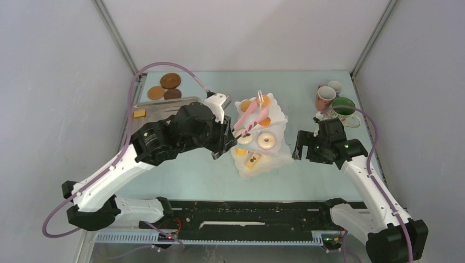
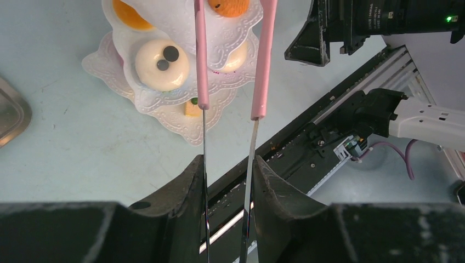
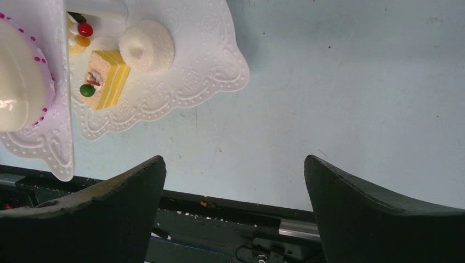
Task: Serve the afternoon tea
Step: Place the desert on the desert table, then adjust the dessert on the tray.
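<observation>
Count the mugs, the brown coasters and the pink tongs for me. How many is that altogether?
Mugs: 3
Brown coasters: 3
Pink tongs: 1
Total: 7

Premises: a robotics laboratory test cell. Plain grey wall panels [image 1: 49, 82] set in aluminium corner posts [image 1: 116, 37] enclose a pale blue table [image 1: 186, 170]. A left arm [image 1: 109, 172] and a right arm [image 1: 373, 183], white and black, are bolted to a black mounting rail [image 1: 247, 211] at the near edge. Purple cables [image 1: 164, 62] run exposed; a green indicator light [image 2: 449, 18] shows on the right arm.
</observation>
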`<state>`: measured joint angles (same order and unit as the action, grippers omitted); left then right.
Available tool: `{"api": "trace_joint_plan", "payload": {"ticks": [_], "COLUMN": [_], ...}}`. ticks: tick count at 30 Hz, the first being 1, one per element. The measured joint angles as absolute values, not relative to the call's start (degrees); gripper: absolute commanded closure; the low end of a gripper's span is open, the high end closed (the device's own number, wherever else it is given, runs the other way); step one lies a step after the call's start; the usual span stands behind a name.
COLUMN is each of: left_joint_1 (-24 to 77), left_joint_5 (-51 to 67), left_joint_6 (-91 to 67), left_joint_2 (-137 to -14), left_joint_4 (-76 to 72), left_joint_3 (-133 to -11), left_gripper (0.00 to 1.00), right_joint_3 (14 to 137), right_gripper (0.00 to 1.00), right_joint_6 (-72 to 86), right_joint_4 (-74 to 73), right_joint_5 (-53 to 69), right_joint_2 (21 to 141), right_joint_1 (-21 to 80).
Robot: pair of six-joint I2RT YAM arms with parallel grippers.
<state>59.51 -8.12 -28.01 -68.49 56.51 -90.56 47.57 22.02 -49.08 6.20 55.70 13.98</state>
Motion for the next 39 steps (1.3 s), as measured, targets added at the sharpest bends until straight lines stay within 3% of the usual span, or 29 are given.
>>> {"api": "trace_joint_plan", "payload": {"ticks": [15, 20, 24, 31, 39], "left_joint_1": [57.1, 34.0, 14.2, -5.3, -20.1], "left_joint_5": [-15.1, -12.2, -8.0, -3.9, 1.8], "left_joint_6": [-32.5, -31.2, -28.6, -28.7, -34.4], "left_joint_2": [-50.5, -47.4, -54.8, -75.8, -87.3], "left_joint_4": [66.4, 69.9, 69.4, 60.9, 53.4], "left_joint_3": [-82.0, -78.6, -76.2, -75.3, -78.7], "left_gripper": [0.62, 0.63, 0.62, 0.63, 0.65], "right_joint_3": [47.6, 47.6, 47.6, 47.6, 47.6], "right_gripper": [0.0, 0.0, 0.0, 0.0, 0.0], "right_joint_6": [22.0, 22.1, 22.1, 22.1, 22.1], "right_joint_4": [-49.1, -49.1, -49.1, -49.2, -49.2], "right_joint_5": [6.1, 5.7, 5.6, 5.5, 5.2], "right_joint_2": [55.7, 55.7, 55.7, 55.9, 57.6], "right_joint_1": [15.4, 15.7, 15.9, 16.1, 16.1]}}
